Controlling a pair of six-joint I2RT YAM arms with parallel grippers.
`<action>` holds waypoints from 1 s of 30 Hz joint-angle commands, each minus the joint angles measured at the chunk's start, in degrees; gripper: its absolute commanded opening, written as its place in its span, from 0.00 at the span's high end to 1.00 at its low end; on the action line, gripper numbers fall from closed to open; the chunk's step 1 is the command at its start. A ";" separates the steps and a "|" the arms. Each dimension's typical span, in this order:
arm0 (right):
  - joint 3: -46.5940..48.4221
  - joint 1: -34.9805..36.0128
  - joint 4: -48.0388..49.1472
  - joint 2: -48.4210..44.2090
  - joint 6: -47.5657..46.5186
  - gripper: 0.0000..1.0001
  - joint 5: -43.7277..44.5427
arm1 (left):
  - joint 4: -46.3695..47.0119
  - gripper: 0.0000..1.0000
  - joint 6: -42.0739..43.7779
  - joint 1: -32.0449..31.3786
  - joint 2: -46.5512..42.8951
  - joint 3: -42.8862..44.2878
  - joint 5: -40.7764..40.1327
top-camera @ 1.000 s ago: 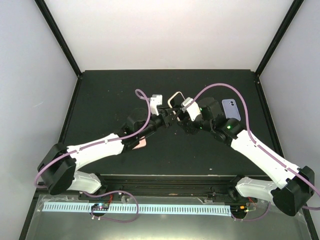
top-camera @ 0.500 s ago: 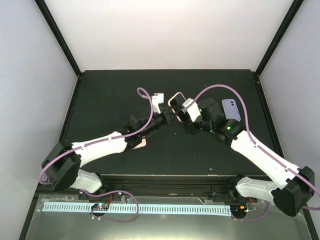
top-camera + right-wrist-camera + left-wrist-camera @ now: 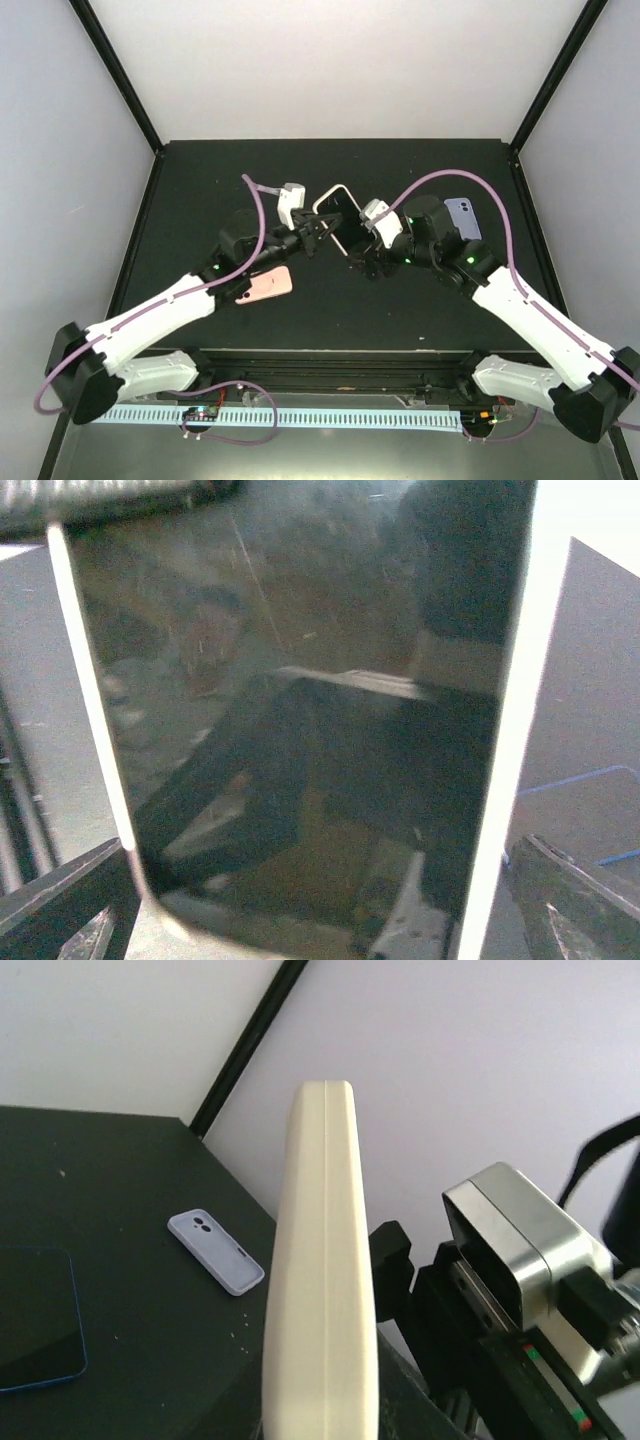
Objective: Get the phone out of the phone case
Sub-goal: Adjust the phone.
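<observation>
The phone (image 3: 300,710) sits in a cream phone case (image 3: 336,212) and is held up on edge above the middle of the table. My left gripper (image 3: 318,228) is shut on the case's near end. In the left wrist view the case's cream side (image 3: 320,1290) runs straight up the frame and hides my own jaws. My right gripper (image 3: 360,252) stands open just right of the case. In the right wrist view the dark screen fills the frame, and my two fingers (image 3: 60,900) stand wide apart at its lower corners without gripping it.
A pink case (image 3: 265,284) lies flat on the table under my left arm. A lavender case (image 3: 462,218) lies at the back right, also seen as (image 3: 215,1250). A blue phone (image 3: 35,1315) lies flat nearby. Black frame posts (image 3: 120,75) edge the table.
My left gripper closed on the cased phone and drew it left. The right gripper opened wider and released it. The pink case now shows more fully.
</observation>
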 commanded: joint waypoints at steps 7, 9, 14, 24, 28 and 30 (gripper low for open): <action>2.01 -2.39 -6.43 -6.10 -5.70 0.00 -21.95 | -20.31 0.98 21.07 4.73 -9.79 4.85 22.36; 2.61 -2.55 -7.43 -5.76 -6.35 0.00 -26.28 | -21.80 0.98 24.23 4.76 -10.97 4.58 26.31; 1.40 -2.54 -7.97 -5.46 -9.11 0.05 -33.40 | -23.12 0.98 29.25 4.77 -13.03 3.58 31.53; 1.38 -2.52 -14.48 -3.92 -21.18 0.16 -43.63 | -26.93 0.98 32.78 4.92 -13.21 6.93 35.69; 1.65 -2.51 -17.50 -2.82 -27.32 0.22 -45.38 | -26.26 0.98 34.13 5.30 -13.75 5.76 36.33; 1.42 -2.46 -17.68 -2.10 -29.71 0.25 -44.36 | -24.04 0.99 33.39 6.06 -14.11 4.09 37.53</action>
